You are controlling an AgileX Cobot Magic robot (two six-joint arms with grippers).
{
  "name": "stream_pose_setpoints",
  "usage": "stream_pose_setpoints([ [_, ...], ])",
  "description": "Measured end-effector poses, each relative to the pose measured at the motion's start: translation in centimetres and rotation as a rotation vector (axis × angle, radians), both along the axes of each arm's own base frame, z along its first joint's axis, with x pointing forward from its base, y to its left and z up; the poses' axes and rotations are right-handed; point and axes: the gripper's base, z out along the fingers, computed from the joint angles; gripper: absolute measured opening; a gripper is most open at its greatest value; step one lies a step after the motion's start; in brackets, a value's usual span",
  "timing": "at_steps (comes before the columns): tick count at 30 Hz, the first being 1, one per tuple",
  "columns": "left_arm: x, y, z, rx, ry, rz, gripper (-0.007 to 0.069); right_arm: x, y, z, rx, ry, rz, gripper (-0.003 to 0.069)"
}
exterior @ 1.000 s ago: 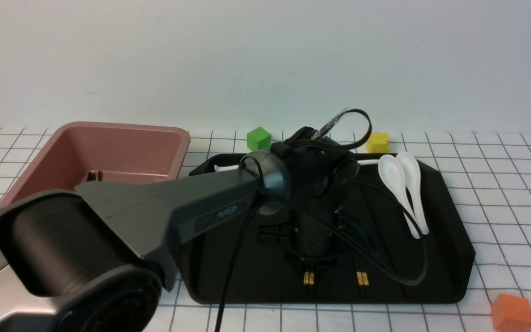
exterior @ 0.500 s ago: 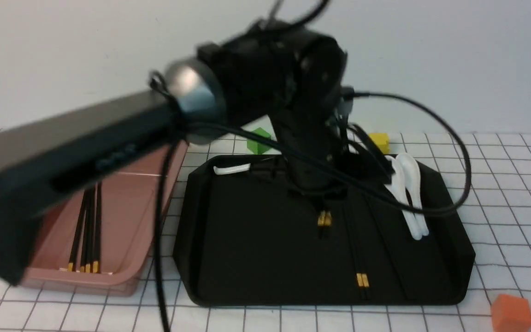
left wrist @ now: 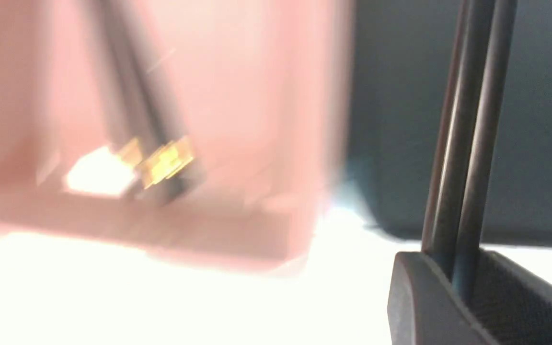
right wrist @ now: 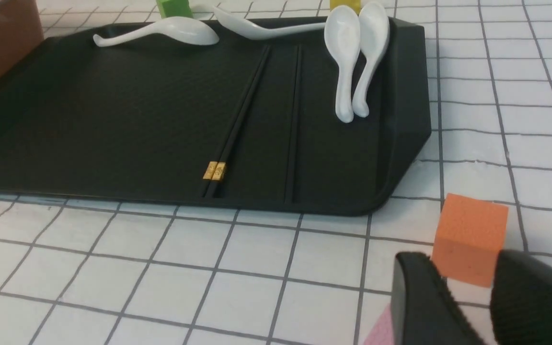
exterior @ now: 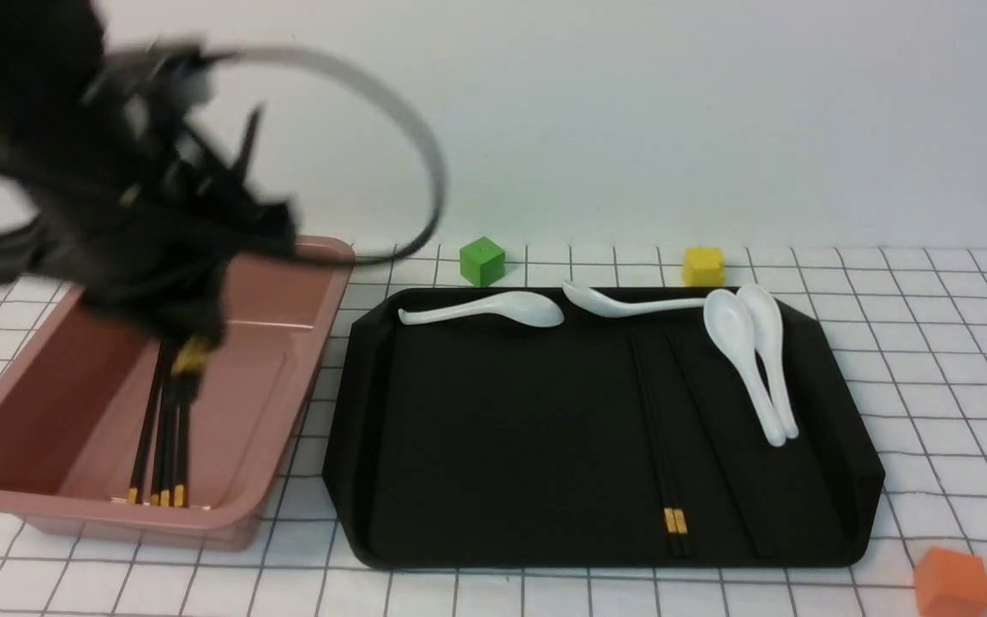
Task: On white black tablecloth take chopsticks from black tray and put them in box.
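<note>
Swinging off the flat black rectangular tray [exterior: 348,428] since half a second ago, now hovering blurred over the deep dusty-pink plastic box [exterior: 31,501]. Clamping two thin black gold-banded chopsticks [left wrist: 467,120] in the left gripper [left wrist: 458,273]. Showing four loose chopsticks [exterior: 151,446] in that box, the remaining chopsticks [exterior: 656,411] and four white ceramic spoons [exterior: 738,343] on the tray. Keeping the right gripper [right wrist: 463,268] parted, empty.

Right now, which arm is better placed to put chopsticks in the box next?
Left. The left tool is shut on chopsticks over the box; the right tool is open and empty, by the orange cube off the tray's near right corner.
</note>
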Motion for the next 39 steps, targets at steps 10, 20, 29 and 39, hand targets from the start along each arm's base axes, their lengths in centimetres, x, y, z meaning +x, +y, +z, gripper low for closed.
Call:
stream_pose_setpoints([
  [10, 2.4, 4.4, -9.1, 0.006, -0.037, 0.086, 0.0125, 0.0, 0.0, 0.0, 0.0, 0.0, 0.0, 0.024],
  [20, 4.9, 4.0, -14.4, 0.014, 0.041, 0.08, 0.0164, 0.0, 0.0, 0.0, 0.0, 0.0, 0.0, 0.024],
  [29, 3.7, 4.0, -10.0, 0.0, 0.069, 0.081, 0.0188, 0.0, 0.0, 0.0, 0.0, 0.0, 0.0, 0.024],
  [39, -6.7, 5.5, 3.6, -0.02, -0.291, -0.014, -0.0013, 0.0, 0.0, 0.0, 0.0, 0.0, 0.0, 0.024],
])
